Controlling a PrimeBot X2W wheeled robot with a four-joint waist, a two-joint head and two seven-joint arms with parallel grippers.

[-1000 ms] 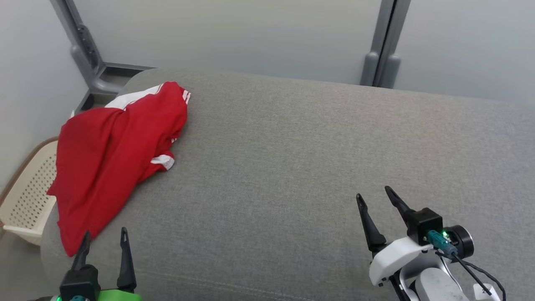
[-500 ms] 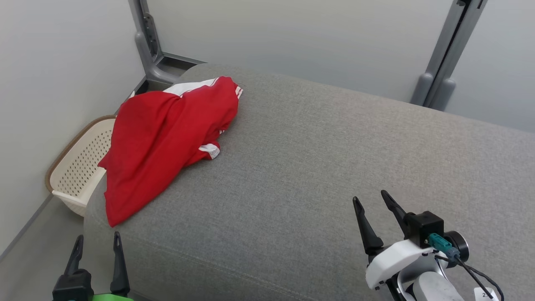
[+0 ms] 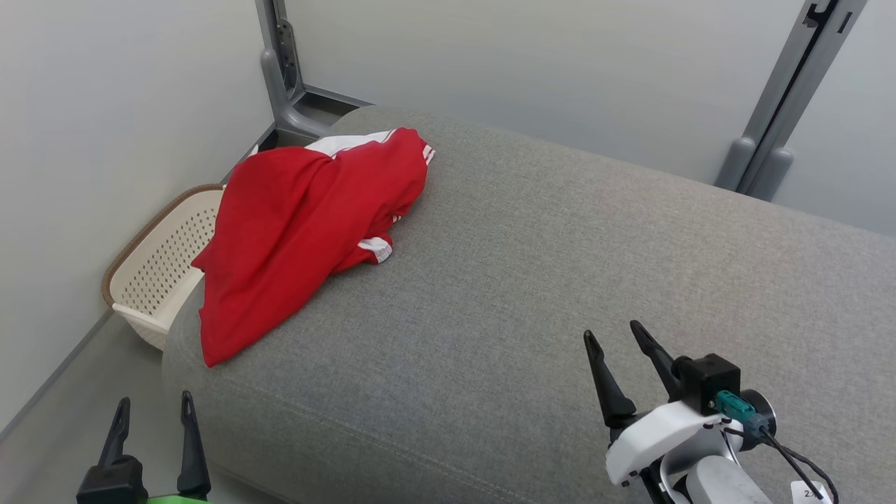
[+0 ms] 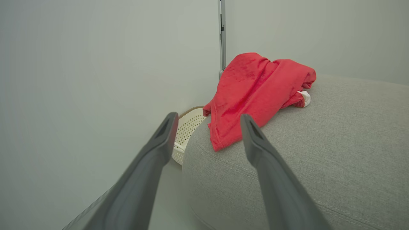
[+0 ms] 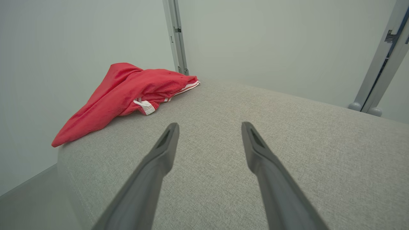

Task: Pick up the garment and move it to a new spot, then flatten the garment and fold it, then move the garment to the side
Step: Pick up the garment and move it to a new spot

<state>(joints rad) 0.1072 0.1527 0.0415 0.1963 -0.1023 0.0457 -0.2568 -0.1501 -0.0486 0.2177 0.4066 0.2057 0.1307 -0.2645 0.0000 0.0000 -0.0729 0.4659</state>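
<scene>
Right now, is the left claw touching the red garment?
Apart. Head view shows the left claw open, off the cushion corner, a plain gap short of the red garment.

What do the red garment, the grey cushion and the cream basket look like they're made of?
Red garment: soft matte fabric, probably jersey knit; it drapes in loose folds, with white striped trim.
Grey cushion: matte woven upholstery cloth; a fine heathered weave and a stitched seam show.
Cream basket: likely smooth moulded plastic; regular rows of holes, brownish rim.
</scene>
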